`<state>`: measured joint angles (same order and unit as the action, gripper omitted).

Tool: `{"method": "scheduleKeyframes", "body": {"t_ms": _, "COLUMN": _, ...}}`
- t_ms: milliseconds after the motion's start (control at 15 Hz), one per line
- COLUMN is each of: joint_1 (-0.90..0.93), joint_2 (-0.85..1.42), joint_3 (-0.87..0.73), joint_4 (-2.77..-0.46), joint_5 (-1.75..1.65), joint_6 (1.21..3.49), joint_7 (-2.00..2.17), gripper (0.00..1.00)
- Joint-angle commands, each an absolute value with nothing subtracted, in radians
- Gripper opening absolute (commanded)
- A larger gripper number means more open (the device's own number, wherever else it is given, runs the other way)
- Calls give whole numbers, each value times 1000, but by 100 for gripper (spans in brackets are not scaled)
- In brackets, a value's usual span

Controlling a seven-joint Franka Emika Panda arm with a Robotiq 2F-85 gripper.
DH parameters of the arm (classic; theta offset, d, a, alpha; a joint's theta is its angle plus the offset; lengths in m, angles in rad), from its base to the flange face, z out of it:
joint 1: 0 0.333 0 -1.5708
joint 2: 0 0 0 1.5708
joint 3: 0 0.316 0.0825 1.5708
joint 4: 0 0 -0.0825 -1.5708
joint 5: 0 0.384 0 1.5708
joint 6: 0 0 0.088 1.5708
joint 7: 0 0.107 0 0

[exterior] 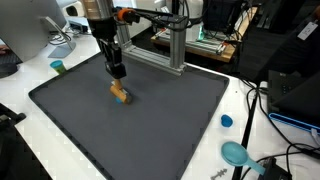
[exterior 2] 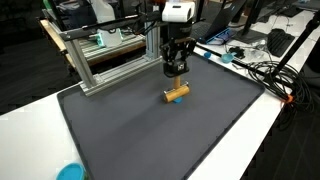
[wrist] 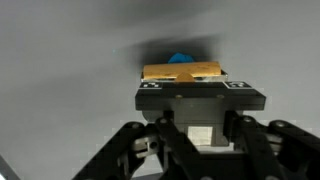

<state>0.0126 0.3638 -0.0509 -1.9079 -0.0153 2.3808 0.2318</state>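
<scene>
A small wooden roller (exterior: 120, 93) is held in my gripper above the dark grey mat (exterior: 170, 120); it also shows in the other exterior view (exterior 2: 177, 94). My gripper (exterior: 117, 71) hangs pointing down, in both exterior views (exterior 2: 175, 68). Its fingers are half open and hold the roller's handle. In the wrist view the gripper (wrist: 200, 95) fills the lower half. The wooden roller's handle is between the fingertips, with a small blue piece (wrist: 180, 58) at its far side.
An aluminium frame (exterior: 175, 45) stands at the mat's back edge, also seen in an exterior view (exterior 2: 100, 60). A blue cap (exterior: 226, 121) and a teal scoop (exterior: 236, 153) lie on the white table. Cables (exterior 2: 262, 70) and monitors surround the table.
</scene>
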Motion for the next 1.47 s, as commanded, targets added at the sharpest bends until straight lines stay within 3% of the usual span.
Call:
{"method": "scheduleKeyframes", "body": {"t_ms": 0, "joint_1": 10, "joint_2": 403, "joint_3": -53, "joint_4": -1888, "joint_5": -8, "joint_6": 2351, "joint_7": 228, "gripper": 22}}
{"method": "scheduleKeyframes", "body": {"t_ms": 1400, "joint_1": 13, "joint_2": 489, "joint_3": -62, "joint_4": -1812, "joint_5": -15, "joint_6": 2224, "joint_7": 254, "gripper": 22}}
